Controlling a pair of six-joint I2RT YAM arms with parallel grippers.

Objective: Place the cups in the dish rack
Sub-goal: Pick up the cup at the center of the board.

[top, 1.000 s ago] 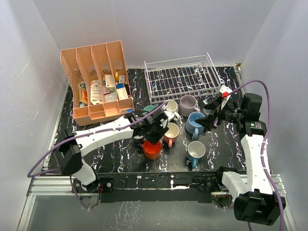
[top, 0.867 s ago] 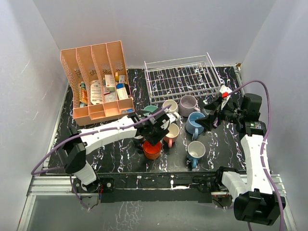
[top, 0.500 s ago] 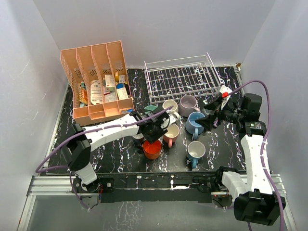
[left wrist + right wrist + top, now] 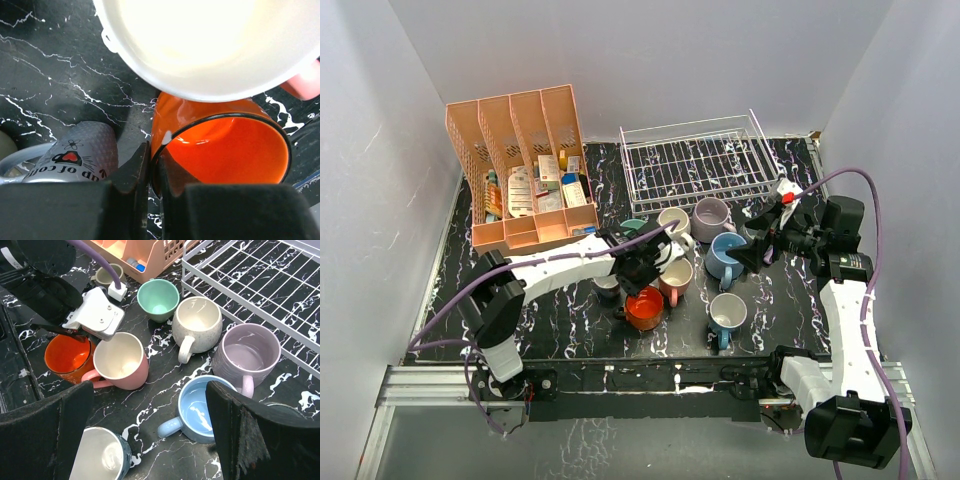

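Seen from above, the cups stand in a loose group on the black marbled counter, and the white wire dish rack lies at 12 o'clock from them, at the far edge. The left fingers are clamped on the wall of the orange mug – one finger is outside the wall, the other inside the rim. This mug sits at 6 o'clock in the group, upright on the counter as far as the views show.

Just at 1 o'clock from it is the pink mug, upright, cream inside, very near or touching. At 10 o'clock from the orange mug there is a dark grey mug with printed words and a small heart on its side.

The right fingers are wide apart and hold nothing – they hang above the light blue mug. Around this one stand the lilac mug at 11 o'clock, the speckled cream mug at 10 o'clock and the teal mug at 10 o'clock, all close before the rack. A dark blue mug stands alone at 6 o'clock from the light blue one.

The salmon-pink organizer is at 10 o'clock from the group.
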